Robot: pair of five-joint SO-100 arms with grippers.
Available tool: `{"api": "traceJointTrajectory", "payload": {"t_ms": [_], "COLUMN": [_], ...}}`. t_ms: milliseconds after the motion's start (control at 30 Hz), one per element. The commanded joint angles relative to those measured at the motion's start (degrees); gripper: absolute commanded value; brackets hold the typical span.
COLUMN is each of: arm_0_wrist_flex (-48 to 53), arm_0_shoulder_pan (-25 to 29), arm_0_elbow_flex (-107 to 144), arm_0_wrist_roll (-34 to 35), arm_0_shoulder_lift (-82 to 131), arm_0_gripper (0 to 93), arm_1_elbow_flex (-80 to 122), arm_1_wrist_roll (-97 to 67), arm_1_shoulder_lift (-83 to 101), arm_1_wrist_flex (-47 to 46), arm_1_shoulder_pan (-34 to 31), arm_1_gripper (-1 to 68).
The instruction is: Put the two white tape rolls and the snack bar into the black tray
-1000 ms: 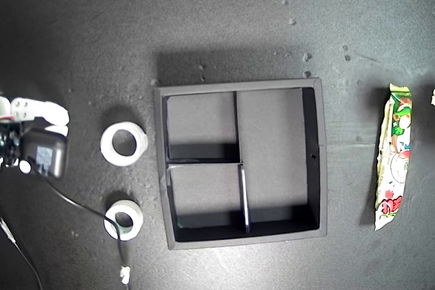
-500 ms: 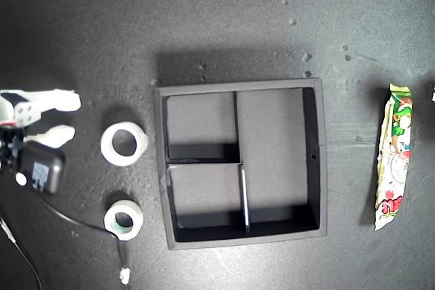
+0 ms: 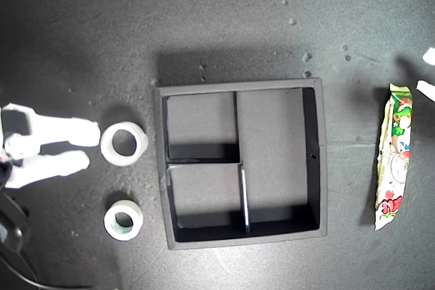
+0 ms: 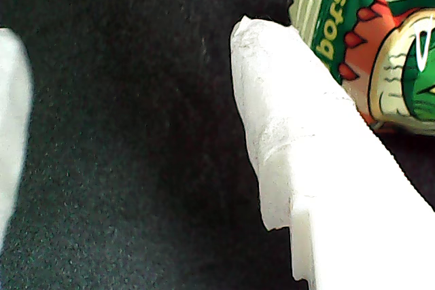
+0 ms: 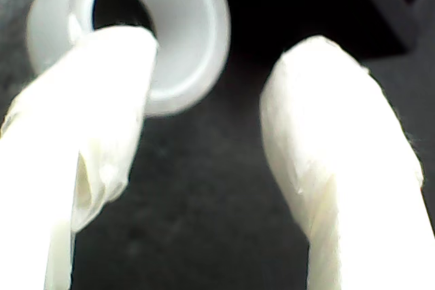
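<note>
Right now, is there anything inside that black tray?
Nothing: all three compartments of the black tray show bare black floor. Shadow darkens the strips along some walls, so anything tiny there would stay hidden.

A dark speckled tabletop (image 3: 224, 25) with a black cable (image 3: 17, 273) lying on it.

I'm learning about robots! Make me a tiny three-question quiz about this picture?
1. True or false: the black tray has something inside it.
2. How many white tape rolls lie outside the tray?
3. Which thing is my second gripper closest to: A) the snack bar, B) the wider tape roll, C) the smaller tape roll?

Key:
1. False; all three compartments are bare.
2. Two, both on the exterior view's left.
3. B; the gripper is open, just short of it.
</note>
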Motion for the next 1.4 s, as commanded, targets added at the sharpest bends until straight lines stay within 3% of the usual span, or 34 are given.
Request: {"api": "traceJointTrajectory", "payload": {"t_ms": [0, 200, 367, 533, 700, 833, 1067, 1233, 1367], "arm_0_wrist_flex": [-3.78, -5.71, -6.5, -6.5, -8.79, -9.23, -10.9, -10.9, -10.99], "arm_0_shoulder_pan": [0.7, 0.53, 1.41, 2.37, 3.43, 3.43, 3.96, 3.6, 2.9], "arm_0_elbow_flex": [-6.06, -12.3, -15.21, -16.52, -18.37, -21.18, -25.66, -27.95, -29.79], "arm_0_wrist_roll": [-1.05, -4.57, -4.22, -3.96, -3.25, -2.29, -0.79, -1.14, -2.02], "arm_0_shoulder_lift": [-9.67, -27.95, -35.16, -39.11, -43.68, -48.87, -56.78, -63.19, -68.64], "arm_0_gripper": [12.6, 12.3, 12.2, 12.1, 12.1, 12.4, 12.7, 13.2, 13.9], "arm_1_elbow_flex": [0.7, 0.7, 0.7, -0.18, -5.45, -5.89, -5.98, -7.56, -10.02], "arm_1_wrist_roll": [-18.19, 15.56, 24.26, -4.04, -29.09, -43.95, -57.04, -59.24, -60.38], "arm_1_shoulder_lift": [0.18, 0.18, 0.18, 0.18, 0.18, 0.18, 0.09, -0.44, -0.44], "arm_1_wrist_flex": [-2.02, 1.23, -0.18, -15.03, -11.16, -10.63, -10.63, -6.77, -2.55], "arm_1_shoulder_pan": [-2.29, -1.93, -2.02, -0.44, -3.43, -10.81, -26.28, -28.65, -29.88], "arm_1_gripper": [32.8, 32.2, 32.9, 39.8, 41.8, 41.8, 41.6, 41.6, 37.3]}}
